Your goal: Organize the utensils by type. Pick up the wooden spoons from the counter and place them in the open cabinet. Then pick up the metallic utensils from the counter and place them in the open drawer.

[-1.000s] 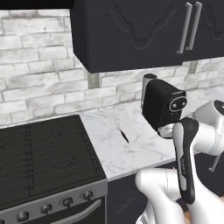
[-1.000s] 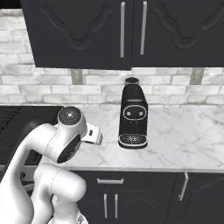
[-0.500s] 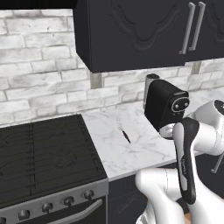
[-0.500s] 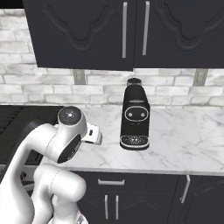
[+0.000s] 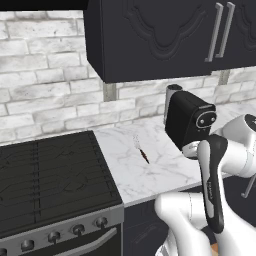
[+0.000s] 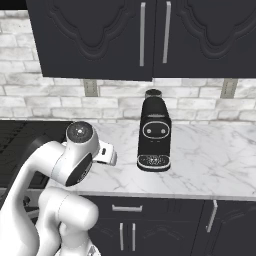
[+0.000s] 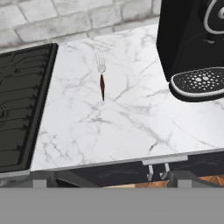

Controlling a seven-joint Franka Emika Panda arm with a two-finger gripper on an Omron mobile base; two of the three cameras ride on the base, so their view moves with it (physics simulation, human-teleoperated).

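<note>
The end effector hung released, grasping nothing, while the small silver fork (image 7: 101, 78) lay flat on the marble tabletop (image 7: 131, 127) between stove (image 7: 22, 105) and coffee machine (image 7: 194, 48), light, stiff and probably slippery, best pinched across its dark handle.

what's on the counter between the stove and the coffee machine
A single silver fork with a dark handle lies on the white marble counter, between the stove and the coffee machine. The hand view shows this best.
</note>
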